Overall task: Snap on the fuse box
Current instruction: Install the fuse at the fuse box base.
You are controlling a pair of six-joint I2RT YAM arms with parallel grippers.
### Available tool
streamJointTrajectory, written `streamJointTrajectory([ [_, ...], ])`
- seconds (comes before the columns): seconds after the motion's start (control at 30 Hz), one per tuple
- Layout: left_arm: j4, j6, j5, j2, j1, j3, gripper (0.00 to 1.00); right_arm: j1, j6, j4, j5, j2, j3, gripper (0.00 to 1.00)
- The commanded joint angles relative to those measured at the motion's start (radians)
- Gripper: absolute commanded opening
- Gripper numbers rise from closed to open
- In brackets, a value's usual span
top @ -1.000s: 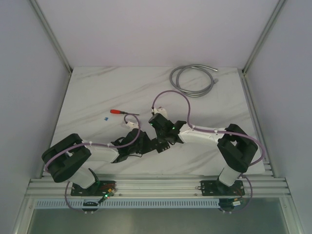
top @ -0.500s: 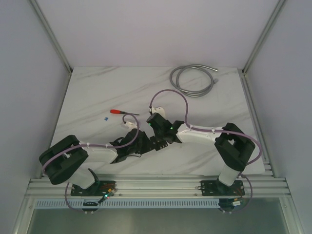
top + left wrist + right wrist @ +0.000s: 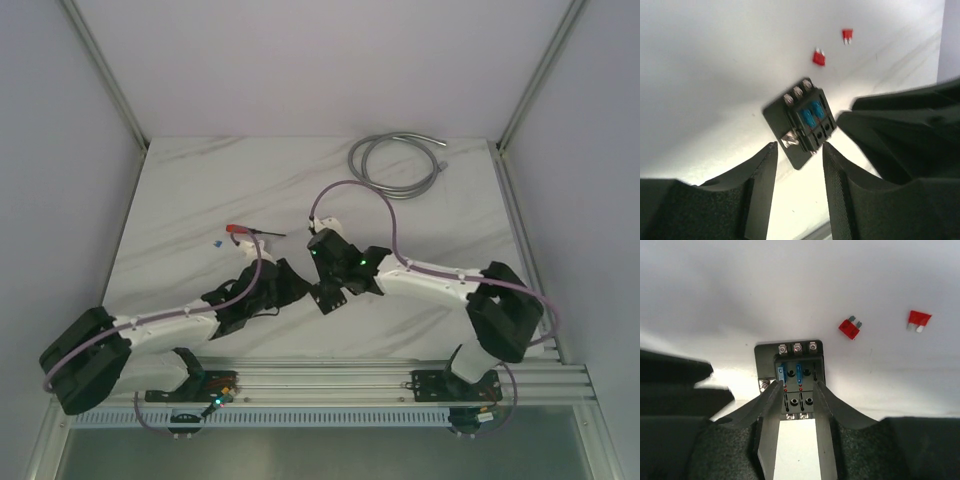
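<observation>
The fuse box is a black square block on a flat black plate, lying on the white table with two blue fuses in its slots. My right gripper is open, and its fingertips stand on either side of the block's near half. My left gripper is open too. Its fingertips stop just short of the fuse box, with a gap on both sides. From above, both grippers meet at the table's front centre and leave most of the box in view.
Two loose red fuses lie just beyond the box. A red-handled screwdriver and a tiny blue fuse lie to the left. A grey coiled cable rests at the back right.
Both grippers' jaws have spread apart. The left arm has swung its elbow out to the near left, and its gripper has pulled back slightly from the box.
</observation>
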Motion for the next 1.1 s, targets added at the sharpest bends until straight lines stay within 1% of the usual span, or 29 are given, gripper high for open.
streamJointTrajectory([
  [0.0, -0.146, 0.099, -0.08, -0.087, 0.065, 0.01, 0.52, -0.002, -0.019, 0.026, 0.032, -0.12, -0.029, 0.41],
  [0.13, -0.222, 0.178, -0.121, -0.157, 0.164, 0.027, 0.57, -0.039, -0.028, 0.07, 0.072, -0.181, -0.096, 0.52],
  [0.23, -0.252, 0.228, -0.145, -0.187, 0.269, 0.036, 0.62, -0.077, -0.033, 0.11, 0.093, -0.23, -0.153, 0.61],
  [0.3, -0.269, 0.26, -0.171, -0.189, 0.356, 0.048, 0.63, -0.11, -0.043, 0.153, 0.102, -0.265, -0.205, 0.64],
  [0.43, -0.287, 0.323, -0.224, -0.156, 0.49, 0.096, 0.62, -0.156, -0.062, 0.248, 0.098, -0.323, -0.289, 0.84],
  [0.53, -0.286, 0.358, -0.255, -0.089, 0.57, 0.145, 0.6, -0.186, -0.076, 0.319, 0.081, -0.354, -0.35, 0.96],
  [0.57, -0.285, 0.367, -0.263, -0.044, 0.594, 0.165, 0.58, -0.191, -0.078, 0.345, 0.081, -0.363, -0.37, 1.0],
  [0.67, -0.286, 0.38, -0.283, 0.072, 0.648, 0.227, 0.55, -0.21, -0.088, 0.419, 0.073, -0.382, -0.424, 1.0],
  [0.83, -0.298, 0.392, -0.327, 0.283, 0.671, 0.339, 0.52, -0.234, -0.106, 0.493, 0.062, -0.404, -0.491, 1.0],
  [1.07, -0.31, 0.388, -0.336, 0.452, 0.694, 0.45, 0.5, -0.259, -0.122, 0.539, 0.044, -0.425, -0.526, 1.0],
])
